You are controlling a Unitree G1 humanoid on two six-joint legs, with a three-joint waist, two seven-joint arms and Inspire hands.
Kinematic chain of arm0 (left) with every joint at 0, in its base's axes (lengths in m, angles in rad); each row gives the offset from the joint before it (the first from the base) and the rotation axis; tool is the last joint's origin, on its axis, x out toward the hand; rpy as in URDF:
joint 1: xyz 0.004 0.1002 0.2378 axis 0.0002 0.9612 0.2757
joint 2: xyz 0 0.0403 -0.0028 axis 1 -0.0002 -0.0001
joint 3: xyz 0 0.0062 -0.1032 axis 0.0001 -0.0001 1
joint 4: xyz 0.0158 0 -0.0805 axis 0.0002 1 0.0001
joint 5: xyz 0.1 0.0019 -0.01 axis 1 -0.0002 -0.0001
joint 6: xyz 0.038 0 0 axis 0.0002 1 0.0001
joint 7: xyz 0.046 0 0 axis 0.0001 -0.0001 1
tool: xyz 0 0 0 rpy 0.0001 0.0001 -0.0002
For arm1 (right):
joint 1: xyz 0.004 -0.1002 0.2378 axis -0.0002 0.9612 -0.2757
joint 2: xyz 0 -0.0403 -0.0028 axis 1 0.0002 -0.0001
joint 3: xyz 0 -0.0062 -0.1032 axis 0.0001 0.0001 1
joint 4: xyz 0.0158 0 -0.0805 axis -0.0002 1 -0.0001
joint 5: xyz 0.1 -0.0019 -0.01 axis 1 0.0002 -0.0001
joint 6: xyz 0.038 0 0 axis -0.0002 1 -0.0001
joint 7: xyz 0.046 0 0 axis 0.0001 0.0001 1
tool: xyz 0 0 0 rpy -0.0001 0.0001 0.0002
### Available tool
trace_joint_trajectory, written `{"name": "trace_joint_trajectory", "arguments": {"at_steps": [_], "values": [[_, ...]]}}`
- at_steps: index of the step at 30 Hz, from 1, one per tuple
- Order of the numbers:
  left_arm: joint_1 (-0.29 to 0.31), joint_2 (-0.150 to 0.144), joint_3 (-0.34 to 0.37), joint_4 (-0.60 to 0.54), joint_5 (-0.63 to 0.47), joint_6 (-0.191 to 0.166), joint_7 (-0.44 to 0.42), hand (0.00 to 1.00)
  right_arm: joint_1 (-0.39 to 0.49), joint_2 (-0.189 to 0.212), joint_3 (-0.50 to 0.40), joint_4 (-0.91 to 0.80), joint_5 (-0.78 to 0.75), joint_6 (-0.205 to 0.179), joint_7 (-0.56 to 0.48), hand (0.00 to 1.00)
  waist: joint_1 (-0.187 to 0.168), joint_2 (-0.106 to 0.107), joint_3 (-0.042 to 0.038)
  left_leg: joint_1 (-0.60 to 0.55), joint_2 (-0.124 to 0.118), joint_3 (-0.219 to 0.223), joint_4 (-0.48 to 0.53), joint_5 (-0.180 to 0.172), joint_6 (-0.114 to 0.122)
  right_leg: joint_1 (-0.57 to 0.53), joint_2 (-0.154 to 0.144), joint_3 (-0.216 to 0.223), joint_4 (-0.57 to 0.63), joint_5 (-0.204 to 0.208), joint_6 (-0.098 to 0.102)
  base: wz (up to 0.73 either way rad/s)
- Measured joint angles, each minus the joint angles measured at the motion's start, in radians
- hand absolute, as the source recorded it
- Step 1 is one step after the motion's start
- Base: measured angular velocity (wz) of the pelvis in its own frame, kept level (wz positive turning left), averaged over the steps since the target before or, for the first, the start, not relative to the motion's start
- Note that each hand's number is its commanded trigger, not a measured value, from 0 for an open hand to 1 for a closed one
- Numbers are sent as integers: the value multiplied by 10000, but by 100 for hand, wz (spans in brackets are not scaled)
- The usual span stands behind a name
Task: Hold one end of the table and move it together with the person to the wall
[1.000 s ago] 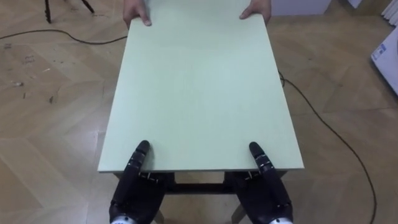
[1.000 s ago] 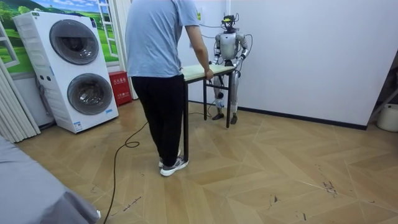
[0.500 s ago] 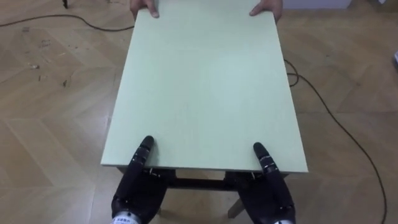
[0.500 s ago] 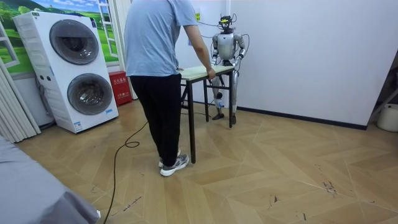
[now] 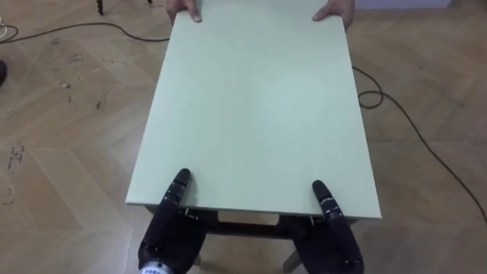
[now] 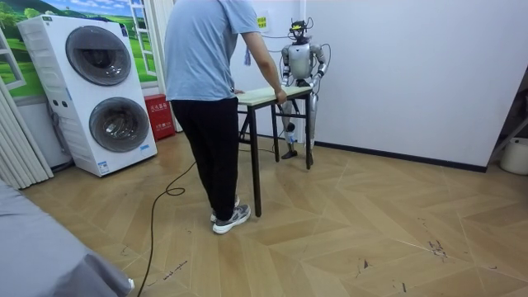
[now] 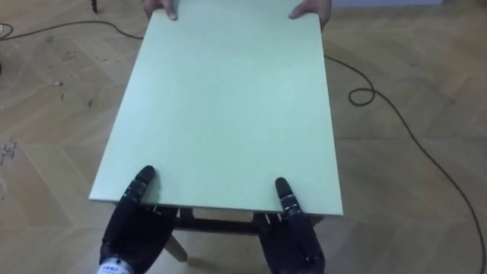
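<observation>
A pale green table (image 5: 259, 114) stretches away from me in the eye views. My left hand (image 5: 171, 228) clasps its near edge at the left corner, thumb on top and fingers underneath. At the right corner my right hand (image 5: 331, 236) holds the same edge the same way. A person's hands (image 5: 186, 9) grip the far edge at both corners. In the room view the person (image 6: 206, 82) stands at one end of the table (image 6: 260, 95), and I stand at the other end, close to the white wall.
A dark cable (image 5: 403, 114) loops over the wooden floor right of the table, and another runs at the far left. Stacked washing machines (image 6: 95, 91) and a red box (image 6: 158, 115) stand at the room view's left.
The floor has slid under the table in the eye view. In the room view the person's end of the table has shifted slightly to the right. All hands keep their hold.
</observation>
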Motion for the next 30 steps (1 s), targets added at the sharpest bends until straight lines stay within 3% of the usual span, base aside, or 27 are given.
{"name": "trace_joint_trajectory", "arguments": {"at_steps": [3, 6, 9, 11, 14, 18, 20, 25, 30], "values": [[11, 11, -3, 0, -2, 2, 0, 100, 32, 2, -7, -5, 0, 57, 9, 100, 5, -10, -3, 19, 9, 53, 82, -6, 9, -41, -8, 57, 38, 0, 1, -5], [128, -29, -2, 0, -14, -5, 0, 100, 37, -48, 6, 15, 4, 68, 9, 100, 241, -47, -3, 124, 49, 169, 124, -14, 6, -208, 54, 551, 179, -1, -17, -35], [267, -131, 6, -1, 10, -9, -1, 100, 35, -114, -17, 48, 22, 155, 8, 100, 844, -46, -4, 95, 418, 131, 978, -539, -160, -443, 308, 1138, 431, -101, -170, -78], [336, -124, 9, 0, 2, -12, 0, 100, 21, -173, 2, 94, 5, 209, -13, 100, 1219, -29, 0, -129, 773, -231, 1956, -1033, -347, -581, 650, 1551, 740, -190, -311, -65], [394, -205, -14, 0, -14, -17, 0, 100, -5, -253, -28, 95, -45, 214, -13, 100, 1212, -49, -5, -221, 810, -395, 2067, -1150, -382, -742, 708, 1638, 895, -203, -364, -17], [343, -184, -41, -2, -245, -18, 87, 100, -136, -256, -157, 95, -166, 394, -67, 100, 726, 57, 13, -268, 639, -455, 1787, -1061, -269, -792, 558, 1452, 907, -78, -373, 11], [256, -145, -97, -1, -332, -27, 158, 100, -164, -259, -215, 94, -165, 441, -36, 100, 543, 80, 29, -333, 388, -557, 1553, -895, -138, -942, 349, 1435, 974, 0, -303, 12], [2, -145, -183, 108, -269, -24, 164, 100, -147, -195, -376, 94, -248, 491, 94, 100, 340, 44, 56, -579, -123, -496, 1289, -563, 205, -1412, -198, 1426, 1338, 114, -130, 9], [38, -102, -192, 329, -187, 30, -68, 100, 180, -68, -567, 93, -374, 649, 207, 100, 254, -29, 50, -525, -364, -631, 1126, -552, 401, -1295, -412, 1338, 1285, 166, 146, 12]]}}
